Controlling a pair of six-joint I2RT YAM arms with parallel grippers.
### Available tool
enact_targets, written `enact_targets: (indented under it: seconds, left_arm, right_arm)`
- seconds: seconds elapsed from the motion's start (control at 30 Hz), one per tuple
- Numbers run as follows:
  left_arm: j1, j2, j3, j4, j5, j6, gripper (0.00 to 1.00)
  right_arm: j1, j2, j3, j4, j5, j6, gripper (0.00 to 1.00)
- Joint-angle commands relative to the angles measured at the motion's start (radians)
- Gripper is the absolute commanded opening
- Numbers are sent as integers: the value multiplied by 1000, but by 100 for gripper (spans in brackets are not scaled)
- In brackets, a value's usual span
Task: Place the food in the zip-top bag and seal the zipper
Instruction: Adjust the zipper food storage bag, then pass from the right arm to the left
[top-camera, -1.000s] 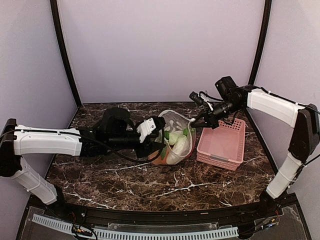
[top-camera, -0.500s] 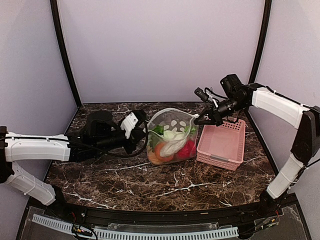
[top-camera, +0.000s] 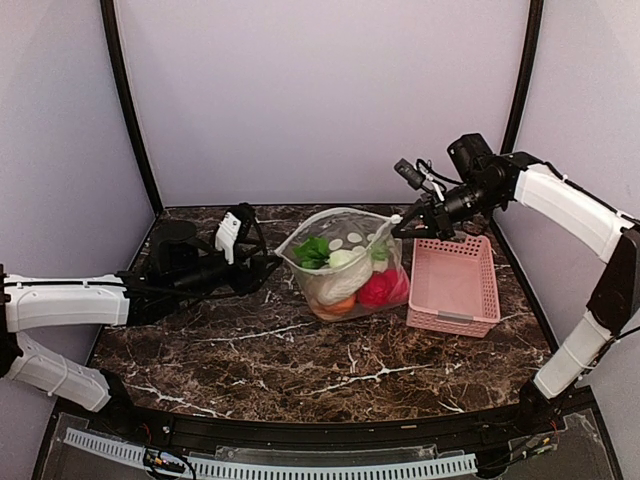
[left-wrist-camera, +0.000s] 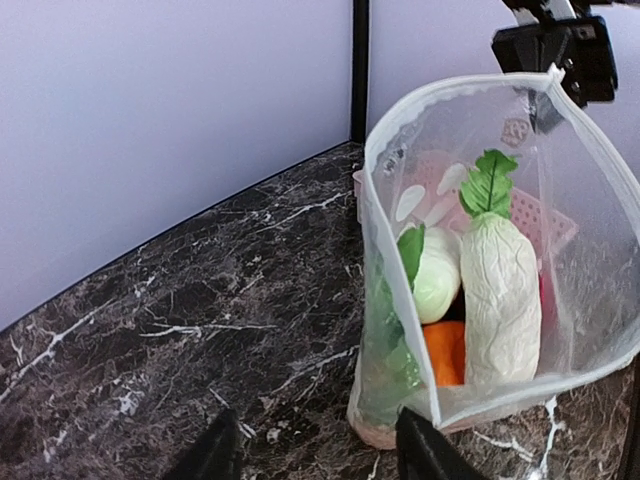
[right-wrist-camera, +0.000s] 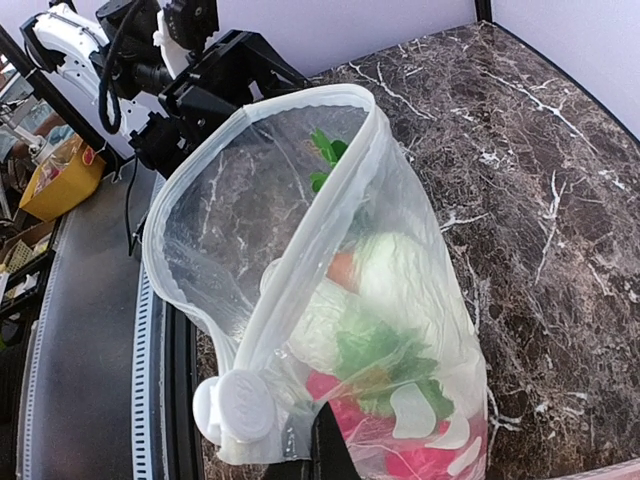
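zip-top bag (top-camera: 352, 240): clear, dotted, upright, mouth open | food (left-wrist-camera: 497, 300): inside it | zipper (left-wrist-camera: 440, 92): unsealed

The left end effector (top-camera: 263, 264) has pulled back from the zip-top bag (top-camera: 345, 268), which has shifted right.

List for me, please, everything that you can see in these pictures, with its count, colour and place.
bag: one, clear with white dots, standing open mid-table.
radishes: two, white with green leaves, inside the bag.
orange piece: one, orange, low in the bag.
red pieces: count unclear, red, bottom of the bag.
basket: one, pink, just right of the bag.
table: one, dark marble, under everything.
left gripper: one, black, open, left of the bag and apart from it.
right gripper: one, black, shut on the bag's top corner.
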Motion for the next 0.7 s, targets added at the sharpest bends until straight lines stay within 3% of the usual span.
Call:
enact_targets:
  seconds: [0.0, 0.13, 0.2, 0.33, 0.67]
  left_arm:
    - [0, -104, 58, -9, 92, -38, 63]
    - [-44, -116, 266, -195, 132, 0, 70]
    - [-74, -64, 432, -300, 153, 44, 70]
    - [-142, 73, 597, -439, 162, 90, 71]
    - [-192, 179, 613, -568, 26, 3, 77]
  right_arm:
    - [30, -15, 128, -73, -11, 30, 0]
    - [67, 4, 213, -113, 46, 51, 0]
    - [81, 22, 245, -124, 70, 62, 0]
    - [95, 63, 287, -134, 107, 82, 0]
    - [97, 76, 275, -133, 195, 119, 0]
